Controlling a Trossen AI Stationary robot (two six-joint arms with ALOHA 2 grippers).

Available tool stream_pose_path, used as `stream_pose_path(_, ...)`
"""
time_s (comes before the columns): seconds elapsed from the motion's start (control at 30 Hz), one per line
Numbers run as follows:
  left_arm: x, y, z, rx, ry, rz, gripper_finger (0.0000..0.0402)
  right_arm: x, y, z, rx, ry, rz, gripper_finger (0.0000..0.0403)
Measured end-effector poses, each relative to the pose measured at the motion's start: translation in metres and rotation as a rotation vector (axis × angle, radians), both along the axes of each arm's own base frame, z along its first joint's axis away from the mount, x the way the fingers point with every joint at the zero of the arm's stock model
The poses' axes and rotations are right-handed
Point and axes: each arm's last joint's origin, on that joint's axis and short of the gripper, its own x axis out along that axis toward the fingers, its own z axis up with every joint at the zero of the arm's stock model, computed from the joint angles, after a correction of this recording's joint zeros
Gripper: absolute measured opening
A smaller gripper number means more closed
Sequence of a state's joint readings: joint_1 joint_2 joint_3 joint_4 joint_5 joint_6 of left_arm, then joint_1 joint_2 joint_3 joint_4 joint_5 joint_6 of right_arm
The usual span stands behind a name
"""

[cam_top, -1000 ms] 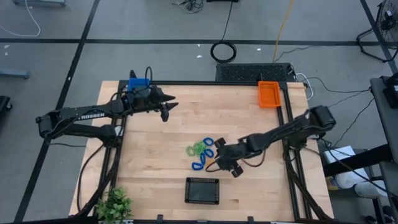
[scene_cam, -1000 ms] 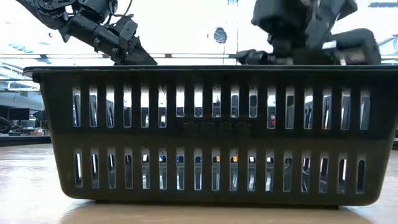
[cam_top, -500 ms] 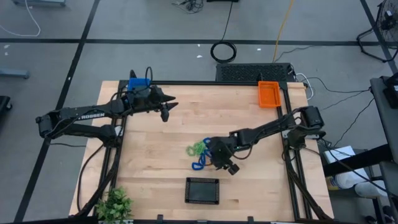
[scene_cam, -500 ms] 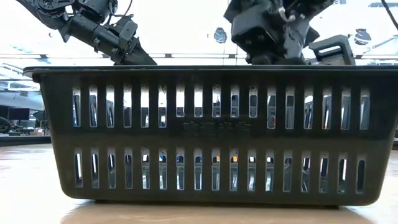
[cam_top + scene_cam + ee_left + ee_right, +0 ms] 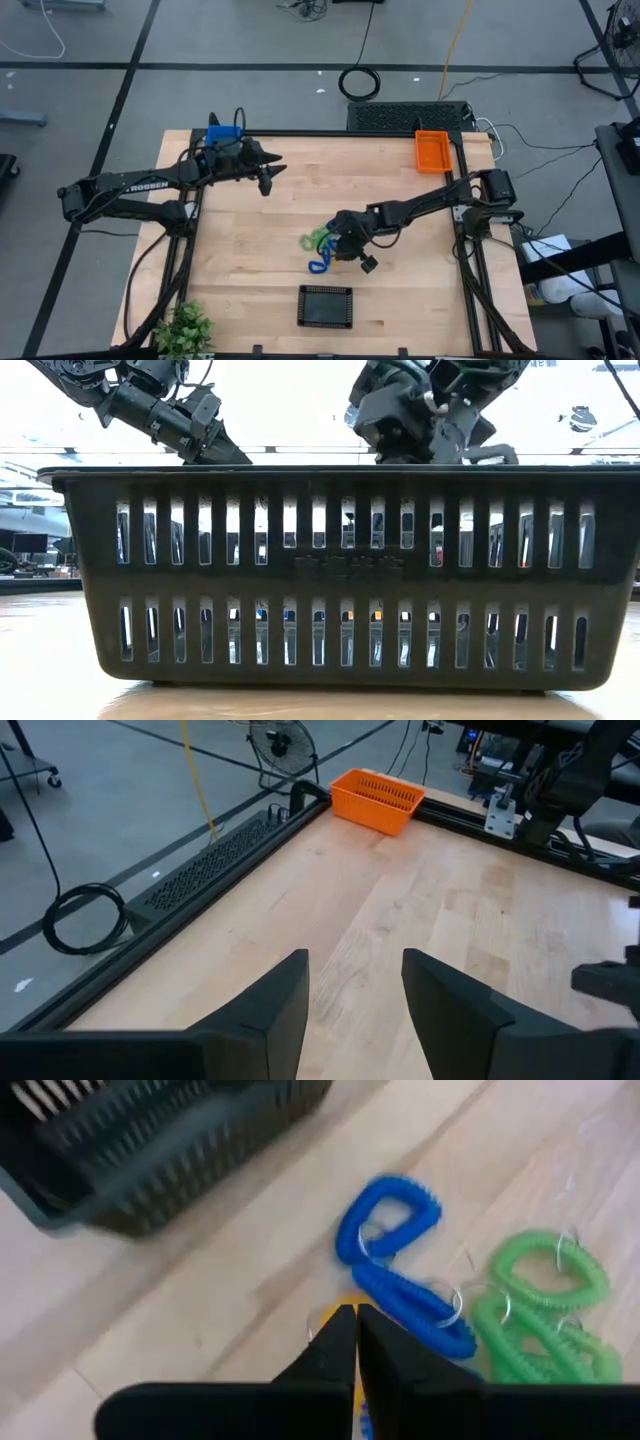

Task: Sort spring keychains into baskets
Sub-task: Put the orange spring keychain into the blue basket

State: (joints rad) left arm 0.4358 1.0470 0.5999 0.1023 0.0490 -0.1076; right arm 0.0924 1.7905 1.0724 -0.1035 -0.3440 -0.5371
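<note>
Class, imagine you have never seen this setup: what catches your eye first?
The bright cluster of coiled plastic spring keychains, blue and green, at the middle of the pale wooden table, with the right end effector shut right over them. Next, the bright orange plastic basket at the far right corner, and the black slatted plastic basket at the near edge.

My table (image 5: 250,230) seen from above: keychain pile (image 5: 322,245) lies near centre. My right gripper (image 5: 345,243) sits over the pile's right side. One basket (image 5: 326,306) stands near the front edge, just in front of the pile. 2nd basket (image 5: 432,151) is at the back right corner; 3rd basket (image 5: 222,133) at the back left corner, w/ my left gripper (image 5: 268,177) just right of it. Plant (image 5: 184,329) at front left corner.
</note>
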Motion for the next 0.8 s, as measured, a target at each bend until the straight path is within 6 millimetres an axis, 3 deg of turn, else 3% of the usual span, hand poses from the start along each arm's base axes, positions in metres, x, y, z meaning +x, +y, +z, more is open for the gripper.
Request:
stream_pose_path(0.23,0.000,0.000,0.000,0.004,-0.002,0.008,0.0155,0.005,-0.019,-0.007,0.028,0.002,-0.040,0.0000)
stream_pose_path(0.6,0.000,0.001,0.000,0.008,0.000,0.024,0.0164,0.011,-0.010,-0.031,0.132,0.057,0.001,0.0000)
stream_pose_path(0.8,0.000,0.001,0.000,0.002,0.004,0.025,0.0162,0.008,-0.018,-0.036,0.173,0.135,-0.044,0.0000)
